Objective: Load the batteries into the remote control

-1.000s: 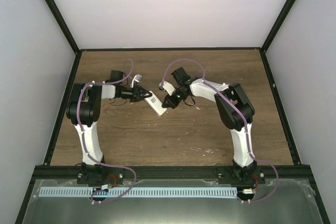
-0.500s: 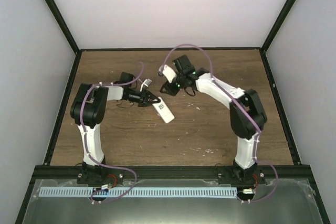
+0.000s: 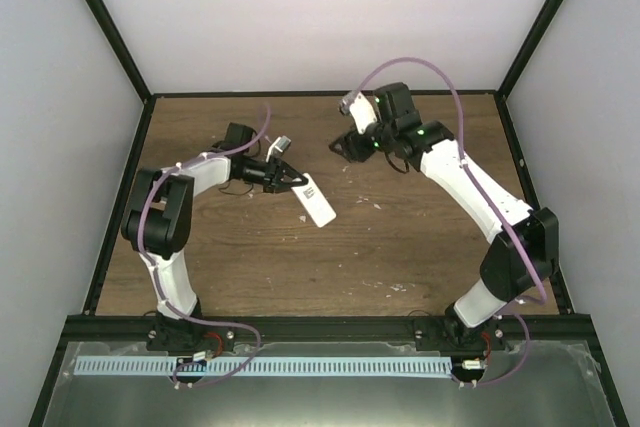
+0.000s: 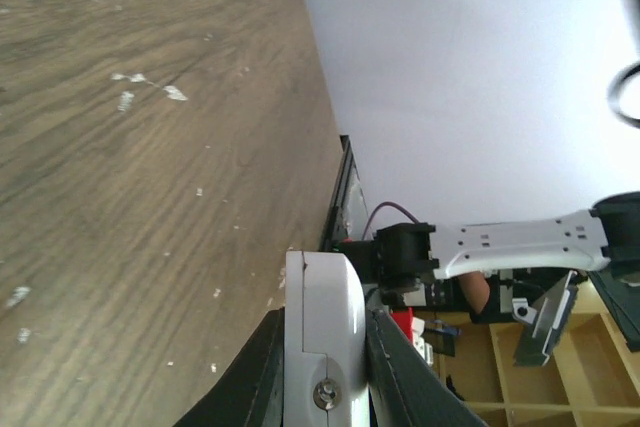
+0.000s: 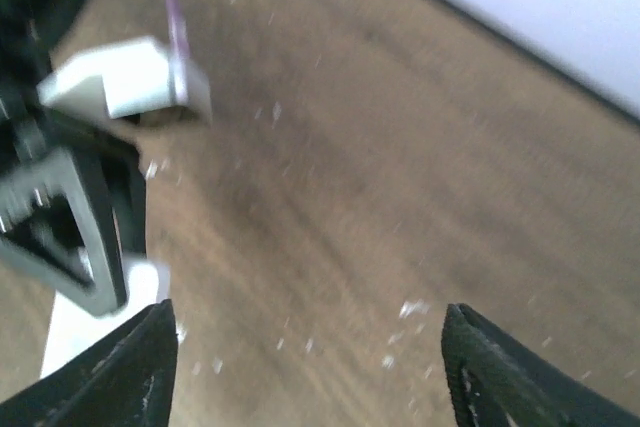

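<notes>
Over the middle of the wooden worktop (image 3: 400,247), the left hand (image 3: 297,182) clamps one end of the white remote control (image 3: 316,201) — its other end slanting toward the arms' bases — while the right hand (image 3: 341,148), farther back, hangs wide open.

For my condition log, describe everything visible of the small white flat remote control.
The small white flat rectangular remote control, plastic-looking, is clamped at one end by the left end effector. It slants out over the brown wooden table toward the near right. Its edge shows a seam and a small screw.
</notes>
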You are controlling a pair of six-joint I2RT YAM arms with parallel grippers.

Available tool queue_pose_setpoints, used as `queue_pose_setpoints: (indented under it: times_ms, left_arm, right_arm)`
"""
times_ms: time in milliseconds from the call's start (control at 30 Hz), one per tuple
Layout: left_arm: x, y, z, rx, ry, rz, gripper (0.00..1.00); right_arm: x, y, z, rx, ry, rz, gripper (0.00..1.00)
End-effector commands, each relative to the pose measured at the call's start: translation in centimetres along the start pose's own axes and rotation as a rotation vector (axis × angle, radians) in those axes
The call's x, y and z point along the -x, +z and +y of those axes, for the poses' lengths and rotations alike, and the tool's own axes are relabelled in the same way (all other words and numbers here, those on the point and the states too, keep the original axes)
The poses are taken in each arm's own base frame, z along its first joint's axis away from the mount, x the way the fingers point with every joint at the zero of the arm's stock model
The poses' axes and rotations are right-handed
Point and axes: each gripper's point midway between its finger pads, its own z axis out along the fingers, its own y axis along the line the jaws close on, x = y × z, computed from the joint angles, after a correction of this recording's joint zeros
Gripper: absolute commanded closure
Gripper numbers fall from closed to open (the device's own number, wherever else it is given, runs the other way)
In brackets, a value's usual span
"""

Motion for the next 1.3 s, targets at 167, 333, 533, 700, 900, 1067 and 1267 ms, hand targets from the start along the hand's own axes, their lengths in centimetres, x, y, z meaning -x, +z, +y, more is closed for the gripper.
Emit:
queue_pose_setpoints:
  times_ms: [167,333,533,700,900,1067,1267]
  left_arm:
    - [-1.6,-0.4,-6.1,-0.081,0.098,0.043,0.95]
    - [-2.2,-0.3,-7.9,-0.098,0.146,0.052,0.95]
    - [-3.0,-0.3,-9.7,-0.111,0.203,0.060,0.95]
    - [-3.5,-0.3,-10.9,-0.120,0.244,0.063,0.96]
    - [-3.6,-0.2,-12.1,-0.122,0.280,0.066,0.96]
    - [-3.4,-0.3,-12.9,-0.118,0.306,0.062,0.96]
    - [-3.5,-0.3,-13.3,-0.117,0.323,0.061,0.96]
  right_arm:
    - [-4.4,-2.8,8.3,0.470,0.213,0.124,0.24]
    - [-4.9,-3.4,10.2,0.607,0.249,0.164,0.23]
    - [-4.9,-4.0,12.1,0.754,0.299,0.167,0.25]
    - [-5.0,-4.2,12.9,0.822,0.319,0.169,0.31]
    - [-5.7,-3.9,14.0,0.863,0.328,0.207,0.39]
    - [-6.3,-3.5,15.6,0.909,0.325,0.247,0.47]
    - [-6.6,-3.5,16.3,0.935,0.329,0.263,0.62]
